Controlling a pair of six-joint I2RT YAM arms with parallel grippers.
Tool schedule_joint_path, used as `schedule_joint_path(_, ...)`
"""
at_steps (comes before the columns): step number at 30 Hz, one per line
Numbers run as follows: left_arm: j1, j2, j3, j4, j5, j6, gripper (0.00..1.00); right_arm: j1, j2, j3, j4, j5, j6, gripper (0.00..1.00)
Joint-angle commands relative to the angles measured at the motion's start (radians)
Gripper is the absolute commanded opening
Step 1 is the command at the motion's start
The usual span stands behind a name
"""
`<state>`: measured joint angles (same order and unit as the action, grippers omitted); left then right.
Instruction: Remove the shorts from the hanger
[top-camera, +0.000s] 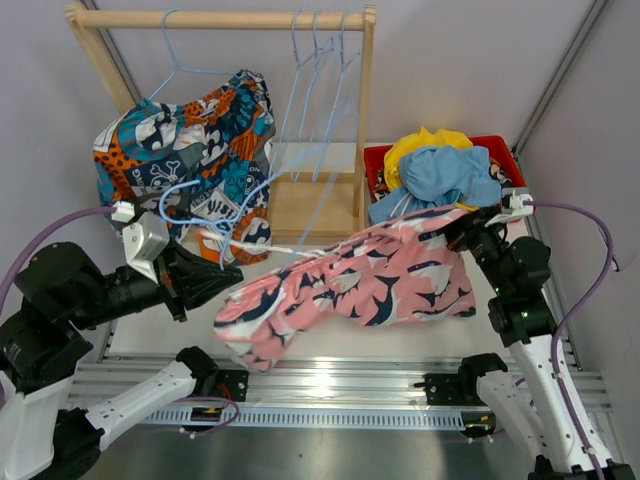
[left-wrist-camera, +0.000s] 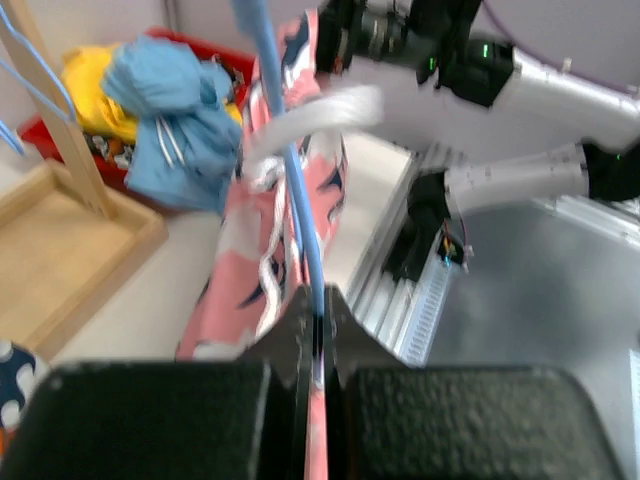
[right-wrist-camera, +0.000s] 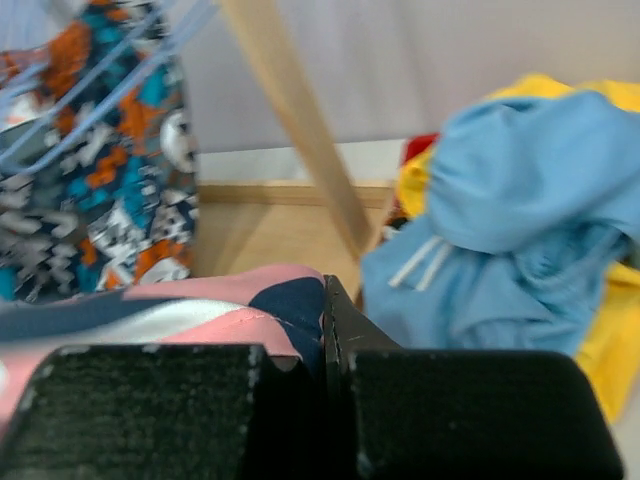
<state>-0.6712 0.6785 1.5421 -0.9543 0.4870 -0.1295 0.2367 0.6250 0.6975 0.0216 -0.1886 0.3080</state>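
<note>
The pink shorts (top-camera: 350, 280) stretch across mid-table. The right gripper (right-wrist-camera: 328, 300), at 3 o'clock, is clenched on their edge; the left gripper (left-wrist-camera: 318, 300), at 9 o'clock, grips the hanger (left-wrist-camera: 298, 200) running into them. Blue shorts (top-camera: 445, 175) top the bin (top-camera: 375, 160) at 1 o'clock.

The left arm (top-camera: 90, 290) is reaching in from the left of the pink shorts (top-camera: 370, 275), and the left gripper (left-wrist-camera: 318, 320) is pinching the blue hanger (left-wrist-camera: 300, 200) tight. The right arm (top-camera: 520, 290) is standing at their right, with the right gripper (right-wrist-camera: 325, 300) clamping their upper right edge.
</note>
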Motion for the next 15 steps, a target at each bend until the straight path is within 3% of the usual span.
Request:
schedule_joint_path(1, -0.016, -0.036, 0.069, 0.009, -0.002, 0.011, 0.00, -0.137, 0.044, 0.033, -0.069, 0.053, 0.040, 0.00)
schedule_joint_path(6, -0.016, -0.017, 0.069, 0.012, -0.019, 0.014, 0.00, -0.145, 0.036, 0.014, -0.042, -0.050, 0.052, 0.00)
schedule_joint_path(9, -0.016, -0.004, 0.067, 0.031, -0.036, 0.010, 0.00, -0.128, 0.009, -0.016, 0.004, -0.196, 0.078, 0.00)
schedule_joint_path(11, -0.016, 0.013, 0.058, 0.046, -0.082, 0.002, 0.00, -0.061, -0.031, -0.039, 0.024, -0.270, 0.105, 0.00)
schedule_joint_path(15, -0.016, 0.046, 0.043, 0.098, -0.207, -0.004, 0.00, 0.166, -0.085, -0.050, -0.017, -0.217, 0.028, 0.00)
